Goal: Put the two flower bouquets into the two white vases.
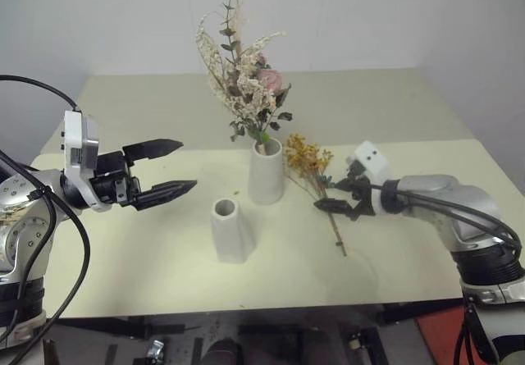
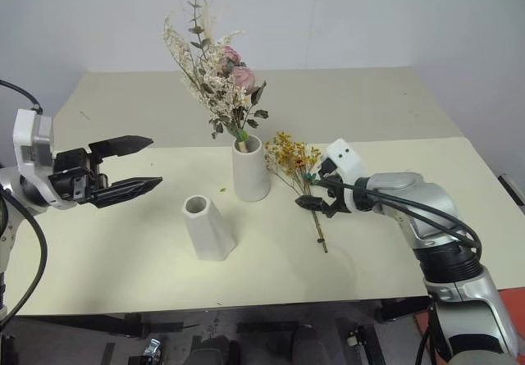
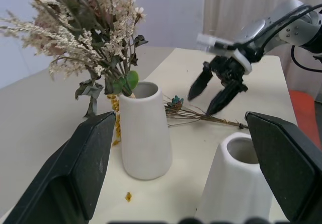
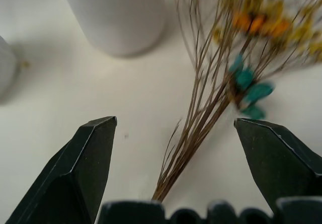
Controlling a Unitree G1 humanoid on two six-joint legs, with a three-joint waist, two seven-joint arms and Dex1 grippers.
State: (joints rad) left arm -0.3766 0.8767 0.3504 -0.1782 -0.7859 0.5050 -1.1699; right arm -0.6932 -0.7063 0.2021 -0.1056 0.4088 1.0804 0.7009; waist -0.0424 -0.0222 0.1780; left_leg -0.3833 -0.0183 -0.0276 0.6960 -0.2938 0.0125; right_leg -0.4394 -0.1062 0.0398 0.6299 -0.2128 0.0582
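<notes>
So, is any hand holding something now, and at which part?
Nothing is held. The right hand is open over the stems of the yellow-orange bouquet, which lies on the table. The left hand is open and empty.

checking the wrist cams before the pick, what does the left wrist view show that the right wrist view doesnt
Left wrist view: the cream-white and pink bouquet standing in the taller vase, the mouth of the shorter vase, and the open right gripper above the stems on the table.
Right wrist view: the yellow-orange blossoms close up, and the teal leaves on the bunch.
Both: the yellow-orange bouquet's stems lying on the table, and the taller vase's white body.
</notes>
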